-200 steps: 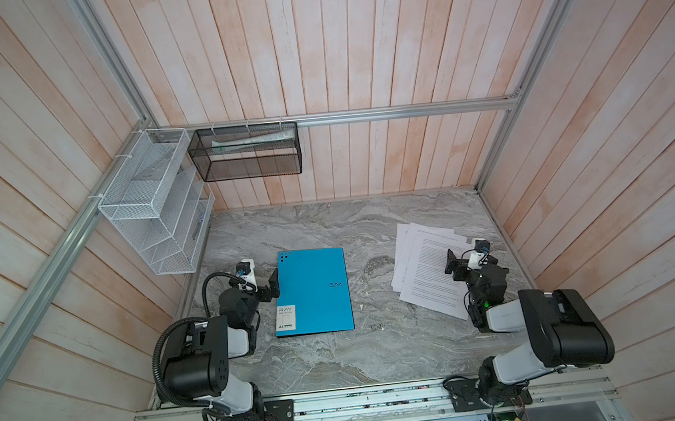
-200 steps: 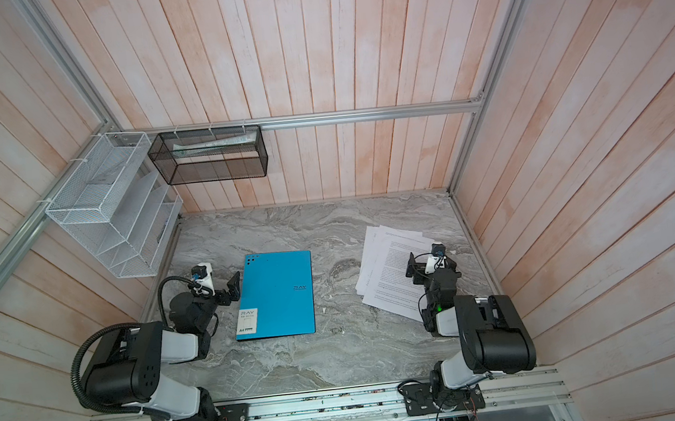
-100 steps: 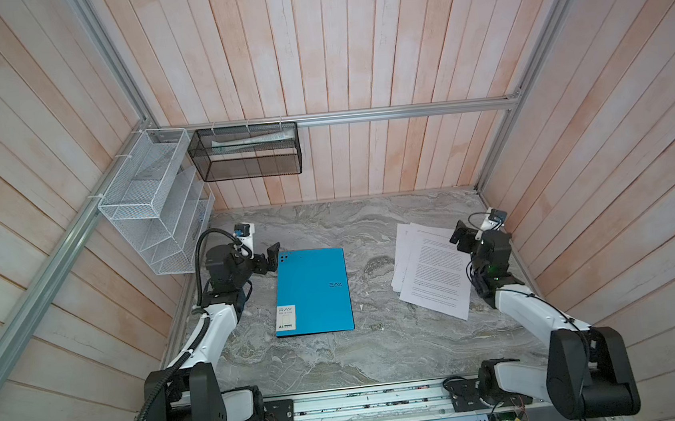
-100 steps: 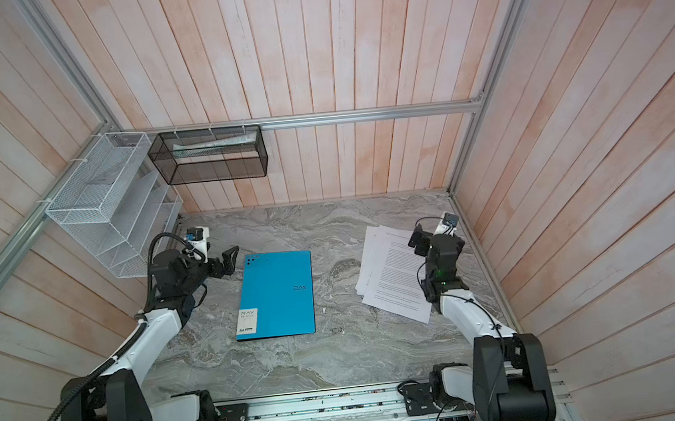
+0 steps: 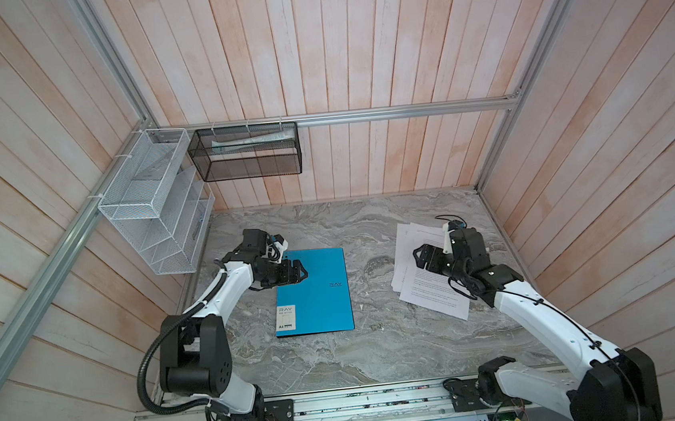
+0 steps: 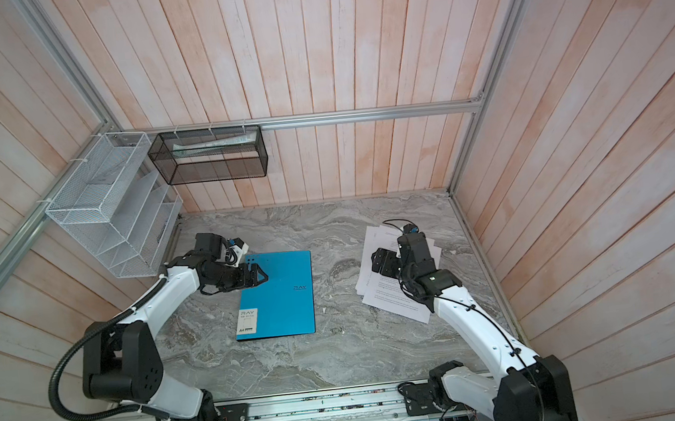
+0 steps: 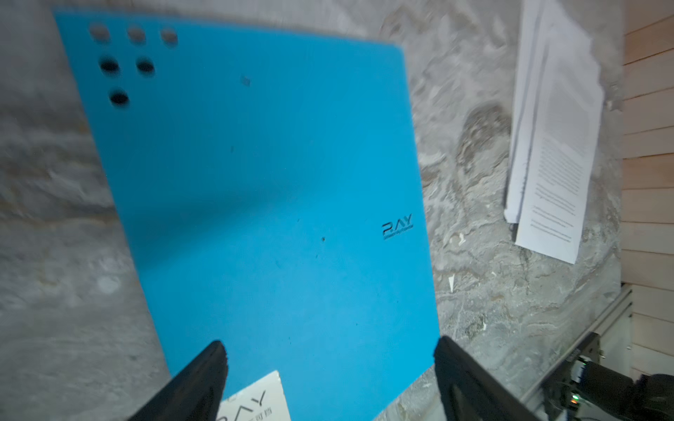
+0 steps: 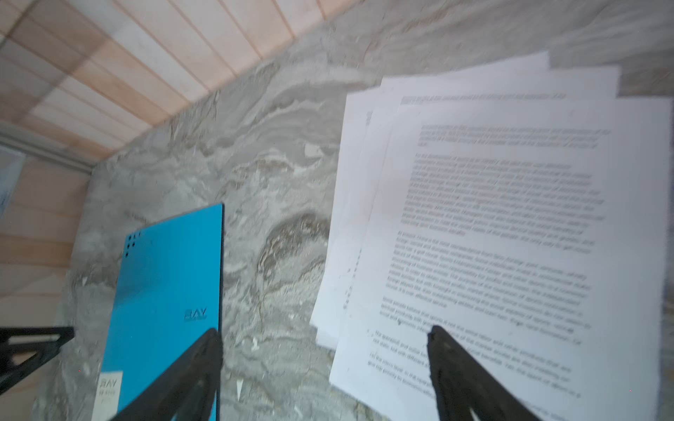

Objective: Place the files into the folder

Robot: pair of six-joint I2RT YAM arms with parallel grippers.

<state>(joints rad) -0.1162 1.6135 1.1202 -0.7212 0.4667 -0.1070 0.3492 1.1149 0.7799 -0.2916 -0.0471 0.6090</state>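
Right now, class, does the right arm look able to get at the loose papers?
Probably yes: the right pincer, open, hovers over the papers, and nothing lies on them or in between.

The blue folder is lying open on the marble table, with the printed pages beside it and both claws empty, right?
Not open: both top views show the folder closed, blue cover up. The pages do lie beside it, apart, and the left gripper and right gripper are empty, jaws spread.
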